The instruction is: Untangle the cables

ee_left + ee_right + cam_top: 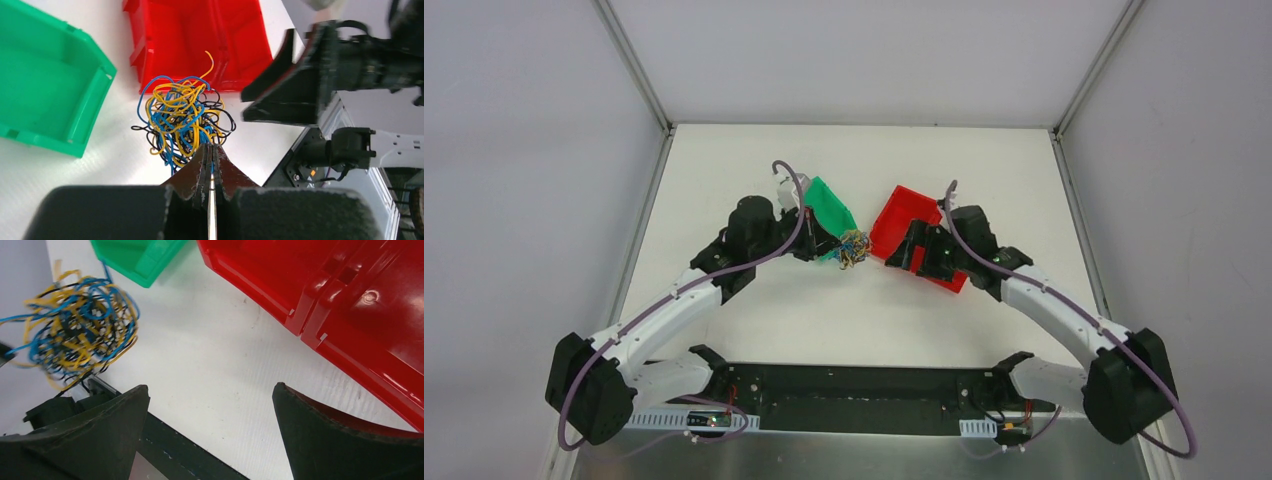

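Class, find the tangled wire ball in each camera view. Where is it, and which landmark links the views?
Top external: wire ball at centre, left of red bin.
Left wrist: wire ball at centre, below red bin.
Right wrist: wire ball upper left.
Shared landmark: red bin.

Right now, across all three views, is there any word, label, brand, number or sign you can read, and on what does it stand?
No text can be read in any view.
On the red bin, a round moulded mark: too blurred to tell whether it holds characters.
On the small boards by the arm bases: too small to read.
On the green bin and the cables: no markings show.
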You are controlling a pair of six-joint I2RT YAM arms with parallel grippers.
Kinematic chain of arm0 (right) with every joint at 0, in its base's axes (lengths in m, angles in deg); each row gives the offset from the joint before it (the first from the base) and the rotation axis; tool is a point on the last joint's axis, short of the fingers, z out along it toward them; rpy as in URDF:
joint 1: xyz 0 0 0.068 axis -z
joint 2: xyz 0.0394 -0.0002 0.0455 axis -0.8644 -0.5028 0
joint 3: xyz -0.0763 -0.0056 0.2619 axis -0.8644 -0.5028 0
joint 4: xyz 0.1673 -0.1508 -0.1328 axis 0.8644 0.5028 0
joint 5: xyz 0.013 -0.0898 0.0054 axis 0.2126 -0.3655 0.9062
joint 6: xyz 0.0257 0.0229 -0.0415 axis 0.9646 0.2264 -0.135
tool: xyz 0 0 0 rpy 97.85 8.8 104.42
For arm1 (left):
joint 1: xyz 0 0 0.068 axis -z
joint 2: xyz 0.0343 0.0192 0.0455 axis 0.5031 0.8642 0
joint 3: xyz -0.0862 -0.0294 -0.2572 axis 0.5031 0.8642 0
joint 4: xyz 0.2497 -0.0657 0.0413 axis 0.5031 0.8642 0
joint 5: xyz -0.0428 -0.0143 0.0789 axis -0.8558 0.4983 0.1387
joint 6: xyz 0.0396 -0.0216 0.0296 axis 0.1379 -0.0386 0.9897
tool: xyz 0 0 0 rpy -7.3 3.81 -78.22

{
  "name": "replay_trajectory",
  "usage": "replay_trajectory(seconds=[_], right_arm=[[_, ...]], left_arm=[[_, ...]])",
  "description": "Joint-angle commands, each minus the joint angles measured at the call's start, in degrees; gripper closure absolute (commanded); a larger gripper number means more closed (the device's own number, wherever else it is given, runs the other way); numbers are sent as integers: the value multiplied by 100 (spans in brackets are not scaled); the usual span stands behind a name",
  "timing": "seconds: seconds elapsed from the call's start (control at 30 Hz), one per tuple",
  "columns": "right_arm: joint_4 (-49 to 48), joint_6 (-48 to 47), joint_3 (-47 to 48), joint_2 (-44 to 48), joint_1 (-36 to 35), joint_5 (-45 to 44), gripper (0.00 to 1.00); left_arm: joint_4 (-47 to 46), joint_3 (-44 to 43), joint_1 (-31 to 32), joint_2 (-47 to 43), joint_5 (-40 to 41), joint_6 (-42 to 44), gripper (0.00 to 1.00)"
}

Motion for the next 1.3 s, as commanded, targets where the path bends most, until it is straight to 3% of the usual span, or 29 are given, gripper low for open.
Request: replay_trajectory(seconds=[0.0,0.27,0.43,0.57,0.67,1.07,1.27], right_arm=[[-321,12,216,-761,-167,-72,1],[-908,318,506,-2207,-221,-214,2],[-1016,576,542,-2399,437,-690,2],[-1578,991,121,-2068,1377,-739,2],[-1600,970,-41,-1734,1579,-668,3],[-3617,500,-1219,512,901,1534,7],[-3321,-121,-1229,1083,168,1418,16]], left_arm=[[-358,-276,110,70,-301,292,100],[-435,-269,180,14,-400,380,100],[-440,-241,190,8,-335,392,100],[-454,-286,203,136,-426,402,100],[-455,-330,232,259,-501,452,100],[-790,-298,278,264,-1261,498,100],[-1000,-289,333,260,-1677,507,100]])
